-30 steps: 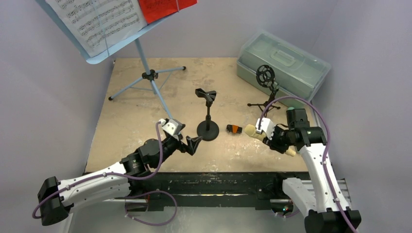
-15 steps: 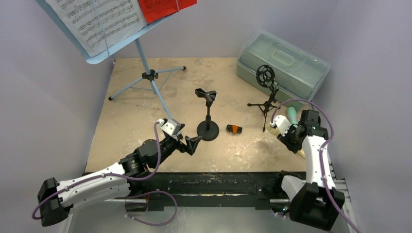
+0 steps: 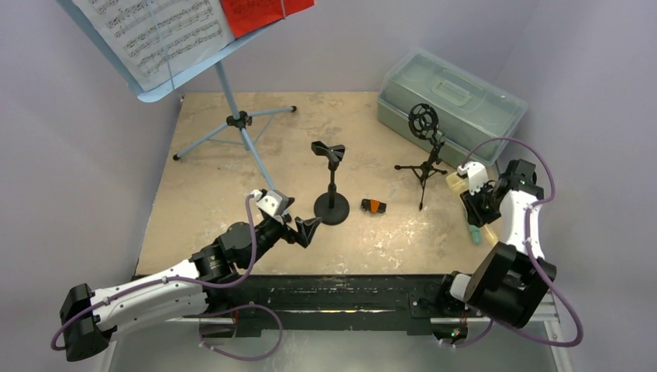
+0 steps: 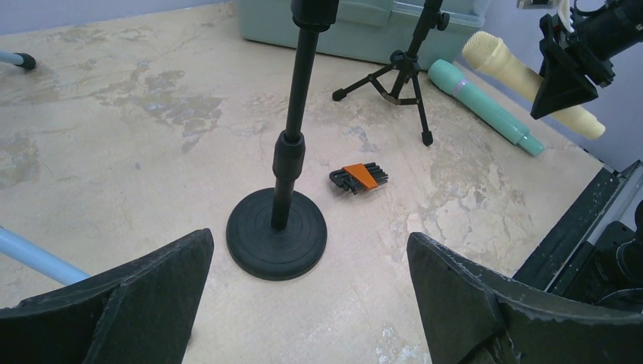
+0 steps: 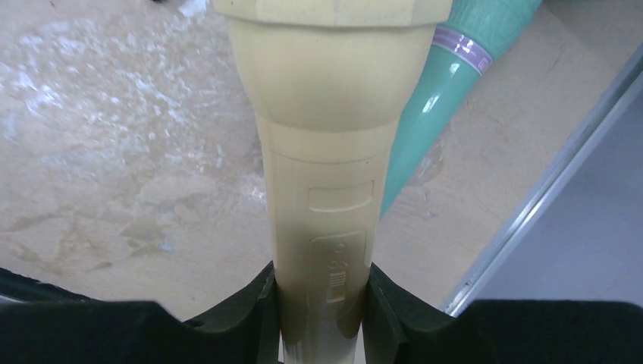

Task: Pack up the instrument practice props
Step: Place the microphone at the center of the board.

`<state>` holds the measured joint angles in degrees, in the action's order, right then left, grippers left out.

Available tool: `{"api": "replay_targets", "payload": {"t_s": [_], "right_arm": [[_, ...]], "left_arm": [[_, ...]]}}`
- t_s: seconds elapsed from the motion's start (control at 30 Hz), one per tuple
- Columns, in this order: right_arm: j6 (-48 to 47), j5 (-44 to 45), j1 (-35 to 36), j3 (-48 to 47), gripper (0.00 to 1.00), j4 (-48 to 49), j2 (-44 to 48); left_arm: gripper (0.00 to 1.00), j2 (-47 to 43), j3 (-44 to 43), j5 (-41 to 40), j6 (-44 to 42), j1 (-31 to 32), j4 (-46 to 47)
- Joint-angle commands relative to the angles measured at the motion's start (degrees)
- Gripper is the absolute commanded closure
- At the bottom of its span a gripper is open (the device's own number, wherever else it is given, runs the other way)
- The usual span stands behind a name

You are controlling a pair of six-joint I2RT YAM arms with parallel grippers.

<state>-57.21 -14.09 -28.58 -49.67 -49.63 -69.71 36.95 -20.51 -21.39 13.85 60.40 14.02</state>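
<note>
The right jaws squeeze the cream microphone point(image 5: 326, 152). The left jaws sit wide apart by a black mic holder point(image 4: 284, 182).

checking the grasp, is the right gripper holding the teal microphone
No, the right gripper clamps the cream microphone; the teal microphone lies on the table.

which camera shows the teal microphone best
The left wrist view: the teal microphone shows along its whole length there. The right wrist view shows only part of it behind the cream microphone; the top view shows just one end.
</note>
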Motion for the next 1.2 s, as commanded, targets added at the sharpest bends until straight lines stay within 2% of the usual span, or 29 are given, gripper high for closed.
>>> {"api": "replay_targets", "payload": {"t_s": [0.0,0.23,0.3,0.5,0.7,0.8,1.03,1.17], "right_arm": [[8.37,-9.00,-0.19,-5.60,1.00,0.44,-4.65],[17.63,-11.89,-0.16,-5.80,0.98,3.29,-8.88],[21.39,-11.08,-0.17,-4.78,0.92,5.93,-9.52],[28.13,-9.27,0.01,-4.67,0.83,10.95,-11.77],[31.61,-9.79,1.46,-6.64,0.81,13.08,-15.21],[33.14,-9.30,3.23,-7.14,0.74,14.21,-16.77],[37.36,-6.38,5.29,-7.54,0.70,18.22,-19.37],[38.10,-4.76,6.22,-7.90,0.62,19.13,-20.61]], "left_arm": [[0.00,-0.25,-2.17,-1.14,-1.19,-0.02,0.66],[0.00,-0.06,-2.40,-1.46,-1.10,-0.02,0.61],[0.00,0.05,-2.43,-1.46,-1.04,-0.02,0.59],[0.00,0.39,-2.51,-0.78,-0.97,-0.02,0.93],[0.00,0.36,-2.54,-0.91,-0.76,-0.02,0.79],[0.00,0.16,-2.57,-1.02,-0.67,-0.02,0.66],[0.00,-0.17,-2.62,-1.11,-0.48,0.00,0.33],[0.00,-0.21,-2.73,-1.08,-0.48,-0.02,0.23]]}}
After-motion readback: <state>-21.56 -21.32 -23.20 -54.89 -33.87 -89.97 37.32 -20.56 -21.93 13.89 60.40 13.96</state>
